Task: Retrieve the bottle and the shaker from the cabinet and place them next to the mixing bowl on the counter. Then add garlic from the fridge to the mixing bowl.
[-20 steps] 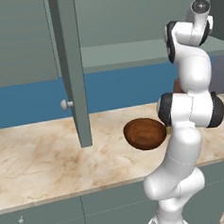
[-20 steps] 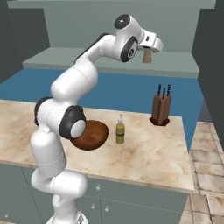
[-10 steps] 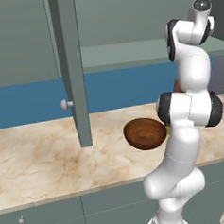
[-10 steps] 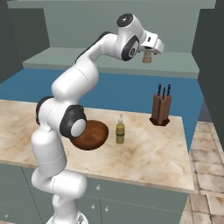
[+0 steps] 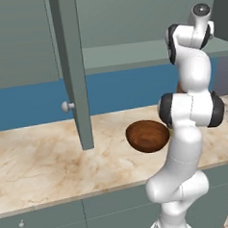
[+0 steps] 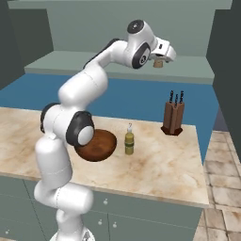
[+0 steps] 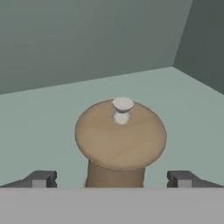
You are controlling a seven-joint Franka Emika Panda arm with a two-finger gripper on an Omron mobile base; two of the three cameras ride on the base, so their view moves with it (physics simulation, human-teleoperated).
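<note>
Up inside the cabinet [image 6: 141,70], your gripper [image 7: 113,180] sits right over the shaker [image 7: 120,140]. In the hand view you look down on its rounded tan top with a small white knob. One dark fingertip [image 7: 41,178] stands off to one side of the shaker's body and the other to the opposite side, both clear of it, so the fingers are spread wide with nothing in hold. The shaker stands between them, about midway, on the pale green shelf.

The right base view gives you what the hand view can't: the gripper [image 6: 161,54] is reached out over that shelf, the shaker [image 6: 158,63] peeking out just below the hand. Down on the counter [image 6: 164,164] the bottle [image 6: 129,142] stands just beside the bowl [image 6: 96,145], and a knife block [image 6: 172,116] stands well apart near the far edge.

The left base view shows you the cabinet door [image 5: 72,70] swung open toward you, knob on its near face, well to the left of the arm, with the bowl [image 5: 147,136] just left of the arm.

Beyond the fingers the shelf runs bare to the back wall, and a side wall closes in at the upper right of the hand view. There is open shelf around the shaker on every visible side.
</note>
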